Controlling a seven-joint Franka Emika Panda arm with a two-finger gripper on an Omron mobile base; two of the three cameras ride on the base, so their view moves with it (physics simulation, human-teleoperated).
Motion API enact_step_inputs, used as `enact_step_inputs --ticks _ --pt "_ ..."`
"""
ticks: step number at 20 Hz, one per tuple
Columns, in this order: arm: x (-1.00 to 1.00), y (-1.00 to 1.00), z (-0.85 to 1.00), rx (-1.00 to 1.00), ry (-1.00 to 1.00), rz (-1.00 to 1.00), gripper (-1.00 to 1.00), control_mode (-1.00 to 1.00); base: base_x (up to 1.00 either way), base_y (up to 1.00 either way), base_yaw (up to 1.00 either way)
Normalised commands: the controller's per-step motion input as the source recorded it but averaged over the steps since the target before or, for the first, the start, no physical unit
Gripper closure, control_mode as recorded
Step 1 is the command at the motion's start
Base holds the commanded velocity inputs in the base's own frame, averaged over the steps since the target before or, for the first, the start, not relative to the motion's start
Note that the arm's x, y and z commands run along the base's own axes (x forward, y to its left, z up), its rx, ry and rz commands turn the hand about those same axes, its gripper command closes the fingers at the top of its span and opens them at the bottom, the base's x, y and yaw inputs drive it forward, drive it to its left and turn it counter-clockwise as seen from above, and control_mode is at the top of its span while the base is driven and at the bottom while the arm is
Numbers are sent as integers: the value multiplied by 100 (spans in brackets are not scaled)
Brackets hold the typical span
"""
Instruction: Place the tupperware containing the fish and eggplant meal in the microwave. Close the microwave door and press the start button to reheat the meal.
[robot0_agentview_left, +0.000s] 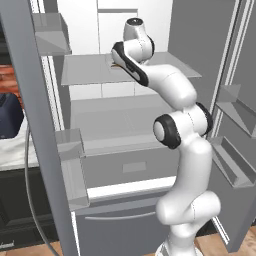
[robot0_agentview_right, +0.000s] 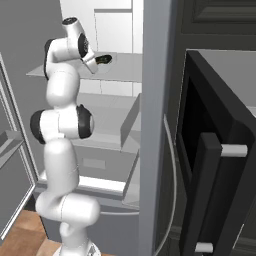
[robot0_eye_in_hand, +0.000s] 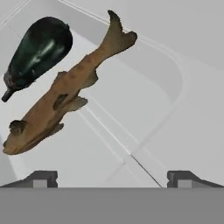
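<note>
Grey fridge shelves (robot0_agentview_left: 95, 75) stand behind the open fridge doors, and the arm reaches in over the upper shelf. On that shelf sits the tupperware (robot0_eye_in_hand: 175, 92), pale and shallow, holding a brown fish (robot0_eye_in_hand: 61, 100) and a dark green eggplant (robot0_eye_in_hand: 39, 48) side by side. Just above it hangs the gripper (robot0_eye_in_hand: 111, 177), jaws wide apart and holding nothing. At the right, the microwave door (robot0_agentview_right: 220, 185) stands open.

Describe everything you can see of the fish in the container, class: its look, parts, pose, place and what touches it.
The fish is brown with darker mottled patches, with a forked tail, small side fins and a blunt head. It lies whole and flat, diagonally across the pale translucent floor of the tupperware, tail towards one wall. A dark green glossy eggplant lies close beside it; whether they touch is unclear. The open jaws sit clear of it.
</note>
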Motion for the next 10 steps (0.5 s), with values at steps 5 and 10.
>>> enact_step_inputs --ticks 5,10 --pt "22 0 -41 0 0 -7 100 -100 0 0 0" --pt "2 1 -32 0 0 -6 100 -100 0 0 0"
